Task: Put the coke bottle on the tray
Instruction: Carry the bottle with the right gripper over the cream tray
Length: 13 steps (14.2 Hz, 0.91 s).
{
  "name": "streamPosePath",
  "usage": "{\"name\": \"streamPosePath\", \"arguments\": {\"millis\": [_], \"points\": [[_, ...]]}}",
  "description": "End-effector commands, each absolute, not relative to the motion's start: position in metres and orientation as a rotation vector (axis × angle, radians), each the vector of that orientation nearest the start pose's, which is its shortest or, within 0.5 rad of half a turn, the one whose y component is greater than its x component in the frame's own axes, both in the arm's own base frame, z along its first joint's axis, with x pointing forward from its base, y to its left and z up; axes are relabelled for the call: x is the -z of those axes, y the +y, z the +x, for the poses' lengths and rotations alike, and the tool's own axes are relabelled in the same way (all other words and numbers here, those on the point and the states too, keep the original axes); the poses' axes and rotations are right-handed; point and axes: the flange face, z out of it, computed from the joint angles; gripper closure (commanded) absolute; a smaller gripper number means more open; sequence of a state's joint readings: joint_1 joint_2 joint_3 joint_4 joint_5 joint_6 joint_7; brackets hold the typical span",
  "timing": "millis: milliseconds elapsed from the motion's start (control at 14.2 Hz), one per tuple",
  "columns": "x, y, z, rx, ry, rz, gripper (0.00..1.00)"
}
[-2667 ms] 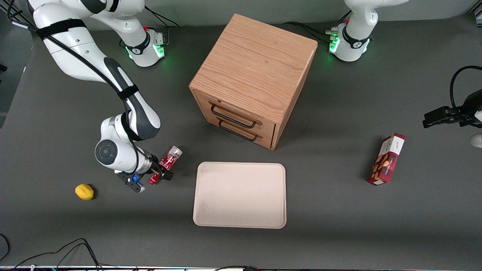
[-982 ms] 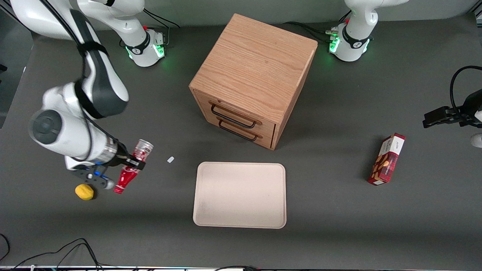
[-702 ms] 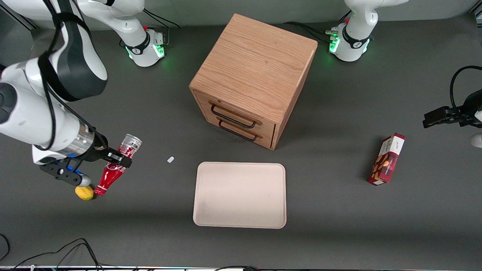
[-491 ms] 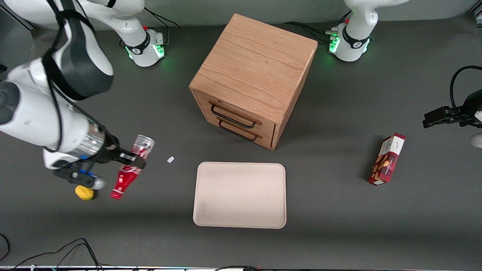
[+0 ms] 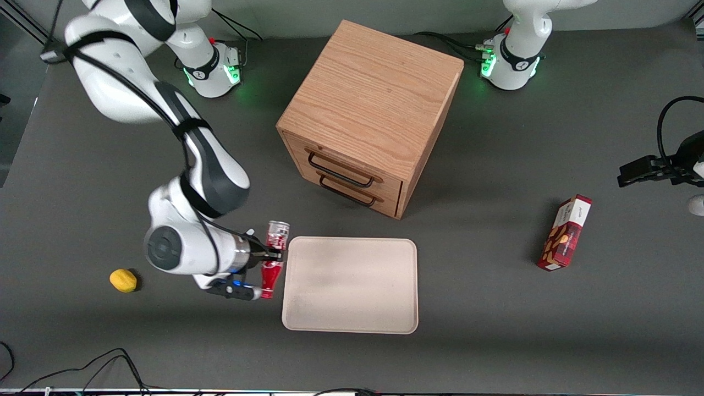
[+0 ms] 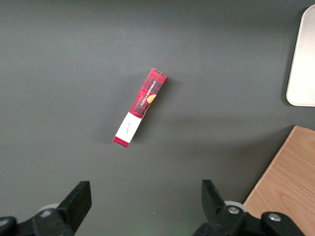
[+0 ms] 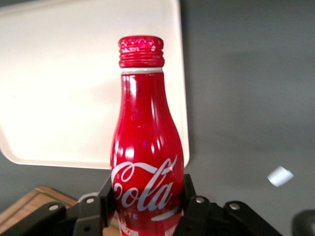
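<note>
- Dark grey table [image 5: 495,341], shot from above, with a few bits spread around on it.
- gripper [image 5: 273,255] is clamped across the body of the bottle [image 5: 273,257], fingers [image 7: 192,204] tight on both sides of the red label, so it's carrying it off the table.
- bottle is lying roughly level in the grip, silver base pointing away from the front camera, red cap toward it.
- it's hanging just beside the tray [image 5: 350,324], right at the short edge on the working arm's end, not over it yet.
- wrist cam shows the cap with the tray [image 7: 59,73] below it.
- wooden drawer unit [image 5: 369,113] sits farther from the camera than the tray.
- lemon [image 5: 123,280] is at the working arm's end, snack box [image 5: 565,233] toward the parked arm's end.
</note>
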State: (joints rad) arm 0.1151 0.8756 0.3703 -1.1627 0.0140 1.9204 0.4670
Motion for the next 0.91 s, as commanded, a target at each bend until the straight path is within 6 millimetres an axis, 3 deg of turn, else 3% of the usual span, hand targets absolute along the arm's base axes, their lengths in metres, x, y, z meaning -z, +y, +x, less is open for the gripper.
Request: {"name": "streamPosePath", "arguments": {"millis": [0, 281, 842], "points": [[-0.269, 0.297, 0.707, -0.228, 0.044, -2.843, 1.00], [-0.228, 0.302, 0.713, -0.142, 0.060, -2.833, 1.00], [-0.201, 0.289, 0.724, -0.071, 0.102, -2.832, 1.00]]}}
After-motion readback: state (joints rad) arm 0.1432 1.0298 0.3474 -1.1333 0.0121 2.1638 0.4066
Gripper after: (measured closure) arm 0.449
